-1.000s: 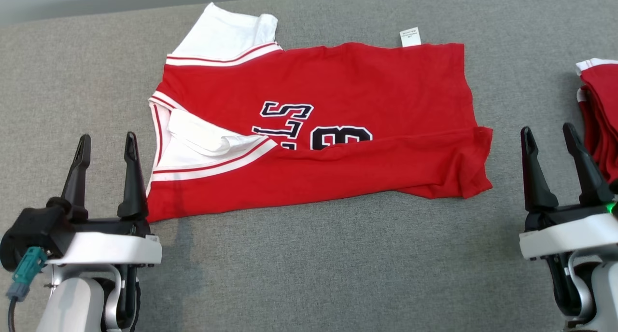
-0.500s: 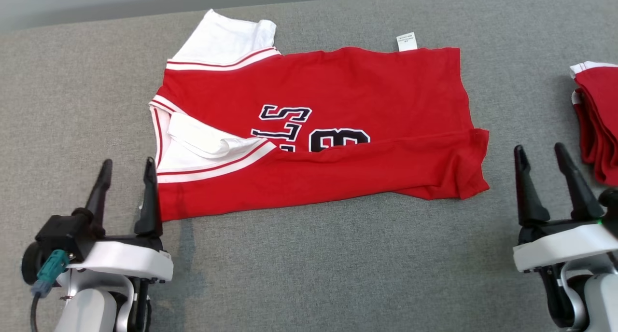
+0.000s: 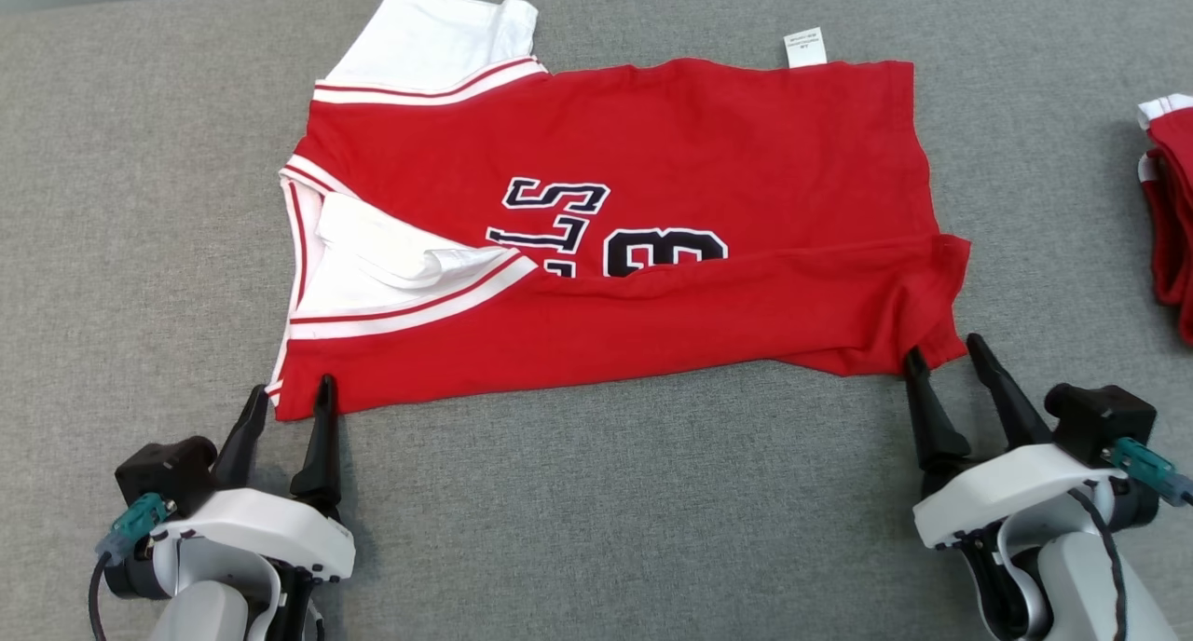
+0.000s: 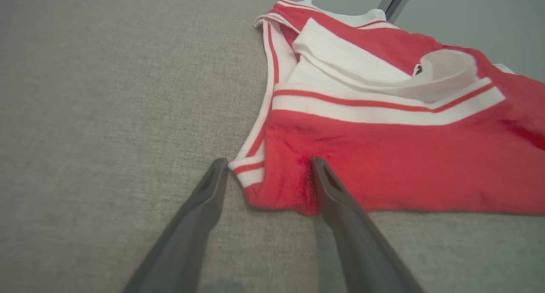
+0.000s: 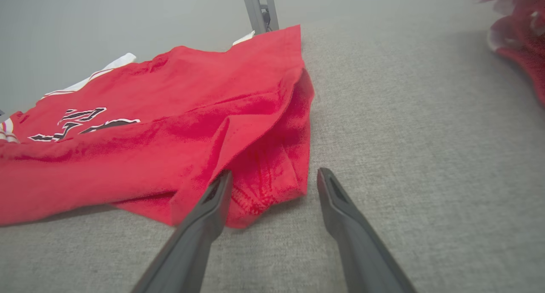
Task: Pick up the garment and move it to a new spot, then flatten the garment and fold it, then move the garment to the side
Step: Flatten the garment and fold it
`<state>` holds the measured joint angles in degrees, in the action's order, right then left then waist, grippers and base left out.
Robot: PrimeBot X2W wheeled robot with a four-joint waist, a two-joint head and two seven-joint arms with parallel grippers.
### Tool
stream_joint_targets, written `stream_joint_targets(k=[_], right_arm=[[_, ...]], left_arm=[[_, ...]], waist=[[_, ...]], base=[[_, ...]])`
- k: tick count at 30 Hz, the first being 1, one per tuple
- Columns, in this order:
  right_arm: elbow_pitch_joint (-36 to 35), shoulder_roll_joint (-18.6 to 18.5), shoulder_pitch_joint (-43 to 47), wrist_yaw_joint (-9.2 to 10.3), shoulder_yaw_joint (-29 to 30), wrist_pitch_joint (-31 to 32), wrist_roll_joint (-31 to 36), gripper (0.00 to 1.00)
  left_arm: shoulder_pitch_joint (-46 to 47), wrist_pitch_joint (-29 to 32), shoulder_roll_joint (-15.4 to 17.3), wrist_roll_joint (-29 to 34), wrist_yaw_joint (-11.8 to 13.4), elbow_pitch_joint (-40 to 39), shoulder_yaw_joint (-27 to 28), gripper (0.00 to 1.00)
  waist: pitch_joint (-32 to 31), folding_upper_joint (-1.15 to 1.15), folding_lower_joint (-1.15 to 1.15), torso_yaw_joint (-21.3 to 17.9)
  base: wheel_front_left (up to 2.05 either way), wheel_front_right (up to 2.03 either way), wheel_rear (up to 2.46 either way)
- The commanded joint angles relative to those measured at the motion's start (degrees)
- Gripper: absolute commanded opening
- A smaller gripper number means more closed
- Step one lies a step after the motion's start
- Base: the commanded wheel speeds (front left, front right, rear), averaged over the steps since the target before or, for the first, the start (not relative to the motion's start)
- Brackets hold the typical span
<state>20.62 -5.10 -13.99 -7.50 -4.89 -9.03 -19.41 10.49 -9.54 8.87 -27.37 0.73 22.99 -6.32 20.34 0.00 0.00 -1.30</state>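
Note:
The garment [image 3: 652,175] is a red jersey with white striped trim and dark lettering, lying partly folded on the grey table, its near edge doubled over. My left gripper [image 3: 291,391] is open, low on the table, with its fingertips straddling the garment's near left corner [image 4: 272,186]. At the near right corner [image 5: 268,178], my right gripper [image 3: 943,352] is open too, fingertips on either side of the bunched red hem. Neither gripper holds cloth.
A pile of red and white garments [image 3: 1170,212] lies at the table's right edge, also seen in the right wrist view [image 5: 519,33]. The grey padded table [image 3: 615,511] stretches bare between the two grippers. A metal post [image 5: 259,7] stands behind the table.
Both grippers have moved down and inward to the garment's near corners, still open. The head camera has shifted, so the jersey sits a little differently in the picture.

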Motion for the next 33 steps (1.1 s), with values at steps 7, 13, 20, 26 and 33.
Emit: stream_joint_targets(k=[7, 13, 20, 26, 33], right_arm=[[4.1, -0.6, -2.9, 0.02, -2.5, 0.1, -2.4, 0.43], [4.9, -1.8, -3.8, 0.03, -3.4, 0.1, -4.7, 0.0], [-1.9, -5.6, -0.3, 0.03, -2.6, 2.6, -8.0, 0.0], [-10.2, -8.1, 6.5, 0.06, 0.8, 7.3, -8.2, 0.0], [-17.0, -5.9, 15.7, 0.1, 7.0, 12.6, -6.0, 0.0]], left_arm=[[1.9, 5.0, -0.6, -3.3, -2.6, 6.5, -0.5, 0.69], [2.6, 6.5, -0.3, -4.7, -3.6, 6.5, -0.6, 0.0], [-0.6, 8.9, 3.4, -5.8, -3.0, -4.1, 0.9, 0.0], [-8.1, 13.8, 5.1, -5.6, 0.5, -17.9, 1.3, 0.0], [-17.0, 17.3, 4.0, -6.2, 5.1, -28.6, 1.6, 0.0]], waist=[[0.5, 0.0, 0.0, 0.2], [0.5, 0.0, 0.0, 0.2], [0.1, 0.0, 0.0, 0.8], [-0.9, 0.0, 0.0, 1.9], [-1.6, 0.0, 0.0, 3.0]], base=[[0.0, 0.0, 0.0], [0.0, 0.0, 0.0], [0.0, 0.0, 0.0], [0.0, 0.0, 0.0], [0.0, 0.0, 0.0]])
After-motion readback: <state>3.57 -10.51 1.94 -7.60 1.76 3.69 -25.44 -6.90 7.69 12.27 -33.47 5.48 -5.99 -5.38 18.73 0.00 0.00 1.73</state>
